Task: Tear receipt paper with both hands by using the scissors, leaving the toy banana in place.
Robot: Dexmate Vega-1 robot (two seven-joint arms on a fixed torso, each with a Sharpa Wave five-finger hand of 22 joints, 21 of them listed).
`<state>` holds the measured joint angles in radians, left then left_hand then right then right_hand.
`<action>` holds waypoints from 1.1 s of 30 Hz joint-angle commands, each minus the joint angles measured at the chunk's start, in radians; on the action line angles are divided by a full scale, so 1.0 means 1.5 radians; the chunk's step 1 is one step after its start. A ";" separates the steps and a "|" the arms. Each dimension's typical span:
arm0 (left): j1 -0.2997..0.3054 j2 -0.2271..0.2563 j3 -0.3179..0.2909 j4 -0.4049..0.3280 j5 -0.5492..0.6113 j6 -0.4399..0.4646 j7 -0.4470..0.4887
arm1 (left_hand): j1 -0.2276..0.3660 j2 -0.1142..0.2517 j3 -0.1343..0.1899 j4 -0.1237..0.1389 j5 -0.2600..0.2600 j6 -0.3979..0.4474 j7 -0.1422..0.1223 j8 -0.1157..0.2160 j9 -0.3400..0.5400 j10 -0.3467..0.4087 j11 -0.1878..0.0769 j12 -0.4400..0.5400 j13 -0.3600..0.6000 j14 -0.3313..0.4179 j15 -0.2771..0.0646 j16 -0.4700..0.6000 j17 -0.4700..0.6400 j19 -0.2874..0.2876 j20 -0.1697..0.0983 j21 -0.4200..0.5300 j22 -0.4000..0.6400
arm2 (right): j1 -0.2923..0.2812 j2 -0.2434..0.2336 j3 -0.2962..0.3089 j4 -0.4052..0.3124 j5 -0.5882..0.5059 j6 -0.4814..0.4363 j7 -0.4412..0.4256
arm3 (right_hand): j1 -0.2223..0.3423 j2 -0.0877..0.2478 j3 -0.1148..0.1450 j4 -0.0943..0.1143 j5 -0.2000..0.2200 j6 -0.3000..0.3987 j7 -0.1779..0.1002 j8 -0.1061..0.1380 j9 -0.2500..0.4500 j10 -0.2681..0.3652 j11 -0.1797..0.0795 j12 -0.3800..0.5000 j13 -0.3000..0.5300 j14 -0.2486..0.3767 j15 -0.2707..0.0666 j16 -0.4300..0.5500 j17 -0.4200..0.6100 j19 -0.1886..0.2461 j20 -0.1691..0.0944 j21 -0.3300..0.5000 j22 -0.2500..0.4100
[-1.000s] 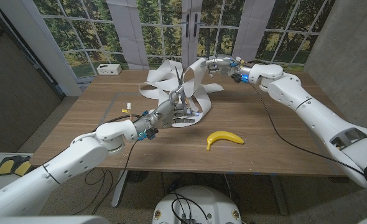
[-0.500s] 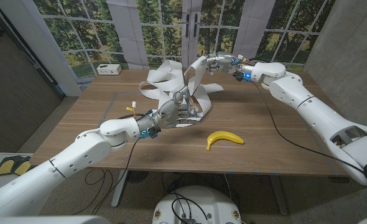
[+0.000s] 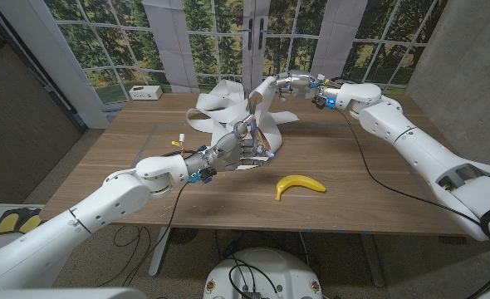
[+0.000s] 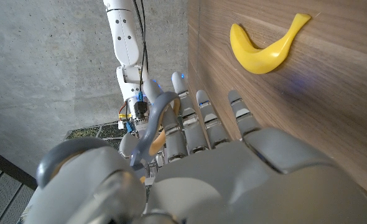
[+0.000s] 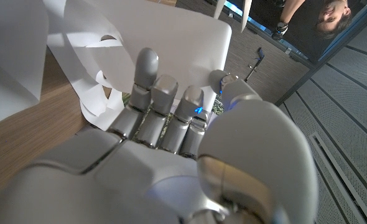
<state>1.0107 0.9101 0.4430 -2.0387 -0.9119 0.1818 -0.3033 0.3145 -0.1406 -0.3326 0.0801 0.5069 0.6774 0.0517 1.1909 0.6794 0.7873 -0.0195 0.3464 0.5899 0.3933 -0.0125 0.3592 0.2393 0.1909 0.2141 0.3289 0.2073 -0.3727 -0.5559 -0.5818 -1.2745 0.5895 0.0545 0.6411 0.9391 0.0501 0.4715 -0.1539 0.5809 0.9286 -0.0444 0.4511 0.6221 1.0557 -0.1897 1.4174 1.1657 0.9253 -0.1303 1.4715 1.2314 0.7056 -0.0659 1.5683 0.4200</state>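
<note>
left hand (image 3: 238, 149): mid worktop (image 3: 378, 183), raised over the white strip's near end; fingers (image 4: 203, 118) curled around the grey handles of the scissors (image 3: 243, 126); blades pointing up and back into the paper loops
left hand, wrist view (image 4: 190, 174): palm of hand seen, grey scissor loop (image 4: 153, 121) hooked by the fingers, worktop standing as a wall alongside
right hand (image 3: 288, 85): far side of worktop, lifted off the surface; fingers (image 5: 147, 74) clamped on an upper fold of the receipt paper (image 3: 228, 108)
right hand, wrist view (image 5: 190, 168): fingers together and pressed against a white sheet (image 5: 171, 37); thumb side seen in front of the paper
receipt paper: long white strip, tangled in loose loops at worktop's far middle; one end held high by right hand, other end trailing down to the surface beside left hand
cut state: cannot tell whether blades are on the strip, too small
toy banana (image 3: 300, 184): yellow, lying flat on the worktop near the front edge, right of left hand, apart from paper and both hands
toy banana, left wrist view (image 4: 264, 46): just past the fingertips, not touched
white box (image 3: 145, 92): far left corner of worktop, well apart from the paper
background: windowed wall with trees behind worktop; person (image 5: 323, 15) partly seen in right wrist view
</note>
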 commanded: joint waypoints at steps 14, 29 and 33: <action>-0.022 -0.010 0.011 0.019 0.000 0.016 -0.002 | -0.015 -0.010 -0.007 0.010 -0.001 0.061 0.055 0.107 0.066 0.026 -0.016 -0.004 0.004 0.010 0.002 -0.002 0.005 0.005 0.000 -0.005 0.001 | 0.017 -0.004 -0.013 0.034 -0.039 0.041 0.036 | -0.002 0.005 0.014 0.000 0.008 0.030 0.026 -0.001 0.050 0.006 -0.010 0.001 0.007 0.004 -0.056 -0.007 0.001 -0.006 -0.046 0.002 0.006; -0.034 -0.013 0.020 0.026 0.003 0.021 -0.020 | -0.015 -0.009 -0.006 0.011 -0.002 0.061 0.054 0.110 0.067 0.030 -0.015 -0.005 0.008 0.012 0.002 -0.003 0.006 0.006 0.000 -0.007 0.002 | 0.019 0.002 -0.011 0.056 -0.041 0.086 0.062 | -0.006 0.003 0.022 -0.001 0.009 0.028 0.018 -0.009 0.047 0.001 -0.009 0.004 0.016 0.000 -0.056 -0.012 0.001 -0.014 -0.047 0.001 0.011; -0.037 -0.015 0.024 0.030 0.001 0.022 -0.027 | -0.014 -0.009 -0.006 0.011 -0.002 0.063 0.054 0.110 0.066 0.029 -0.016 -0.007 0.008 0.011 0.002 -0.003 0.006 0.006 0.000 -0.007 0.002 | 0.023 0.003 -0.012 0.066 -0.042 0.108 0.080 | -0.007 0.003 0.024 0.000 0.009 0.028 0.020 -0.012 0.043 -0.001 -0.009 0.001 0.013 -0.001 -0.056 -0.014 0.001 -0.018 -0.047 0.001 0.013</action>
<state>0.9685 0.8952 0.4668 -2.0052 -0.9100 0.2073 -0.3197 0.3055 -0.1496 -0.3312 0.0814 0.5057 0.6791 0.0500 1.1909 0.6794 0.7981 -0.0201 0.3379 0.6008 0.4058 -0.0108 0.3543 0.2440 0.1945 0.2105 0.3212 0.2070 -0.3451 -0.5566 -0.6007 -1.2013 0.5310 0.1599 0.7242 0.9327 0.0517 0.5001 -0.1556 0.5882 0.9289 -0.0447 0.4359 0.6851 1.0557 -0.1897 1.4174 1.1862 0.9253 -0.1302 1.4567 1.2315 0.6839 -0.0659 1.5683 0.4384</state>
